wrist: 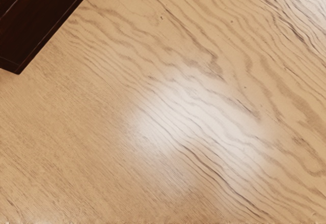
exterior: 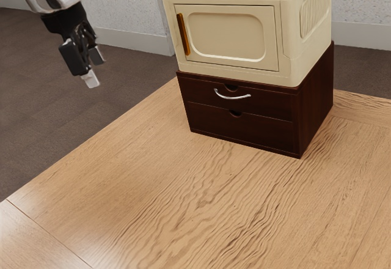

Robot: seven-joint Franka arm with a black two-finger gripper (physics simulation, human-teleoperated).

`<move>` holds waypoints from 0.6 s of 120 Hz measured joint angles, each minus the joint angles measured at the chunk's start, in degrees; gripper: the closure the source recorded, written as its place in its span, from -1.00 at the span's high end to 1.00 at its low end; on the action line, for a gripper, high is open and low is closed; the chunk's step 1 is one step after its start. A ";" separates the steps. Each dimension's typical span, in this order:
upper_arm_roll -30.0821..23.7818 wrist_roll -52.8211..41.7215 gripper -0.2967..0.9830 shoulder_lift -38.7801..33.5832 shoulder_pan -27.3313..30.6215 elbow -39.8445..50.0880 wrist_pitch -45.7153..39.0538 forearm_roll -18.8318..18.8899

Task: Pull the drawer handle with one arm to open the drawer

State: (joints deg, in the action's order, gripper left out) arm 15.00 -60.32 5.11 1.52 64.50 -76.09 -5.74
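Gripper: the gripper (exterior: 95, 68) hangs toward the exterior view's upper left, fingertips pointing down and seen against the dark floor (exterior: 36, 107). Its two fingers stand apart with a gap between them, well apart from the furniture.
Drawer handle: the curved silver drawer handle (exterior: 232, 96) is fixed across the front of the upper drawer (exterior: 269, 103), below a small rounded notch.
Upper drawer: its front sits flush with the dark drawer unit (exterior: 316, 101), so it is closed.
Lower drawer: the lower drawer (exterior: 263, 132) is also closed, with a rounded notch in its top edge.
Cabinet: a cream cabinet (exterior: 292, 55) stands on the drawer unit, rising directly above the upper drawer. Its side carries a slatted panel (exterior: 314, 11).
Cabinet door: the closed cabinet door (exterior: 226, 36) faces the same way as the drawers. An upright amber door handle (exterior: 183, 35) lies along the edge toward the exterior view's left, above the drawer handle and beside the line from gripper to drawer.
Table: the drawer unit rests on the wood-grained table (exterior: 153, 189). In the wrist view, a dark corner of the unit shows beside the bare grain and a pale patch of glare.
Background: a speckled light wall (exterior: 122, 6) with a pale baseboard (exterior: 131, 41) runs behind the furniture.
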 joint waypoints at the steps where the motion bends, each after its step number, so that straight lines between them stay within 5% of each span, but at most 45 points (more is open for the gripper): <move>1: 0.02 0.00 0.53 0.03 0.07 -0.01 -0.01 0.01; 27: 1.03 -0.05 0.53 -1.37 -0.06 0.91 -0.33 0.14; 47: -1.02 -1.40 0.53 -11.34 -0.35 14.17 -0.46 0.01; 72: -8.79 -15.87 0.53 -20.16 -3.11 28.89 -7.82 10.76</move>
State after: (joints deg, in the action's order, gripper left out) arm 6.21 -76.19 -15.05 -1.60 93.39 -83.91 5.02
